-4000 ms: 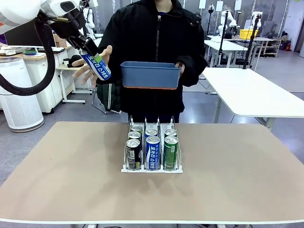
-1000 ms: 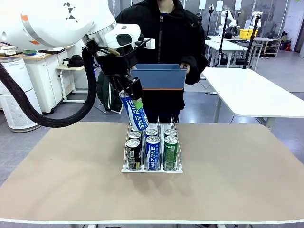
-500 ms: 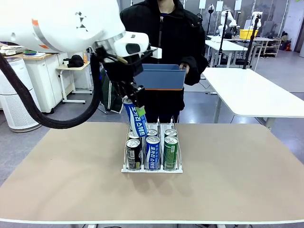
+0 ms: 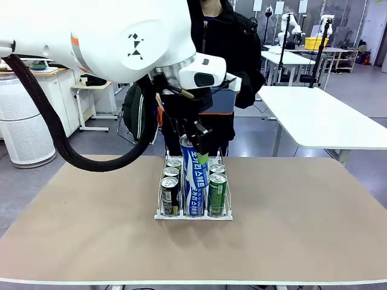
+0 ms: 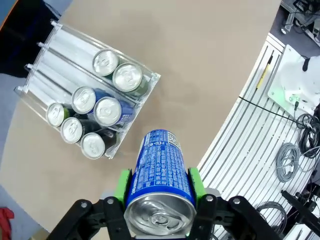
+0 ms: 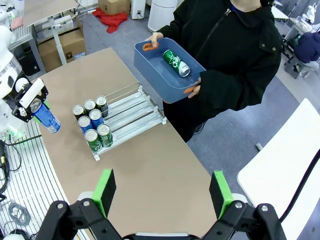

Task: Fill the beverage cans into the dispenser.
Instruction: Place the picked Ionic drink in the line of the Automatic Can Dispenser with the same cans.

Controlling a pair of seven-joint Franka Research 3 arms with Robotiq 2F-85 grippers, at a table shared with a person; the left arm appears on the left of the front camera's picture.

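My left gripper is shut on a blue beverage can with white lettering, holding it nearly upright just above the dispenser's front middle. In the left wrist view the blue can sits between the green pads, silver top toward the camera. The clear dispenser holds several cans, among them a black one and a green one. From the left wrist the dispenser lies up and left, its far ends bare. My right gripper hangs open high above the table.
At the far side a person holds a blue tub with a green can in it. The right wrist view looks down on the dispenser and the left gripper. Another white table stands at the right.
My left arm has swung right and down with the blue can, from over the dispenser's rear left to its front middle. The can now stands more upright.
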